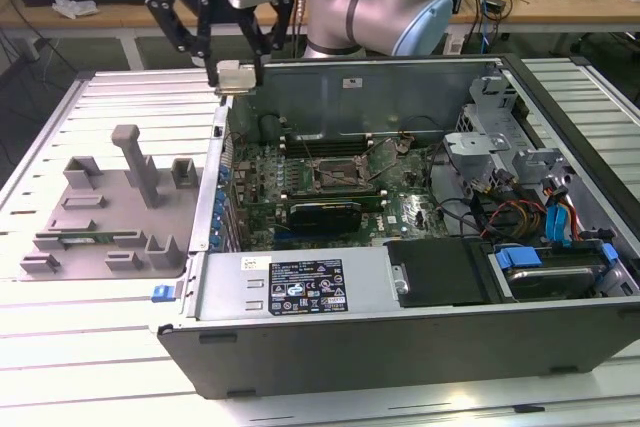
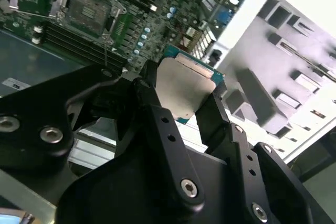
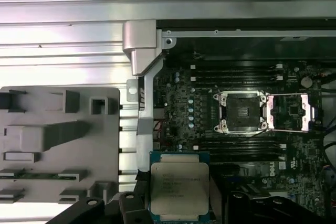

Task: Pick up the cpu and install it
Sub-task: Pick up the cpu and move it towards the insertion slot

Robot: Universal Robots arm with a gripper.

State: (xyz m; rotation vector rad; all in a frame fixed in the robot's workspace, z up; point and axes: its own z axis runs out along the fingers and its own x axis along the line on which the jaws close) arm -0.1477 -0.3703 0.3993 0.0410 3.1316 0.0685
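While the black fingers (image 1: 208, 42) of the robot arm (image 1: 400, 2) pinch the cpu (image 1: 237, 78) by two opposite edges, the chip hangs in the air over the open computer case (image 1: 400, 342). It sits above the case's far corner on the exterior view's left. It is held roughly level and clear of the case wall beneath it.

In the second wrist view the fingers (image 2: 148, 95) press against either side of the cpu (image 2: 184, 85), which shows a plain silver face with a thin green rim. In the first wrist view the cpu (image 3: 179, 187) shows its silver lid with a green border, and the case's side wall runs just beside it.

Inside the case, the cpu socket (image 1: 335, 175) lies near the middle of the green motherboard (image 1: 400, 209), well apart from the held chip. The first wrist view shows the socket (image 3: 240, 111) with its dark contact field exposed. Its metal load plate (image 3: 291, 113) is swung open and lies flat beside it. Black memory slots run along both long sides of the socket.

Outside the case, on the exterior view's left, a grey moulded parts tray (image 1: 110, 207) rests on the slatted metal desk (image 1: 60, 347). A green memory stick (image 1: 88, 238) lies in one of the tray's slots. At the near side of the case, a silver power supply (image 1: 295, 289) with a printed label sits against the wall.
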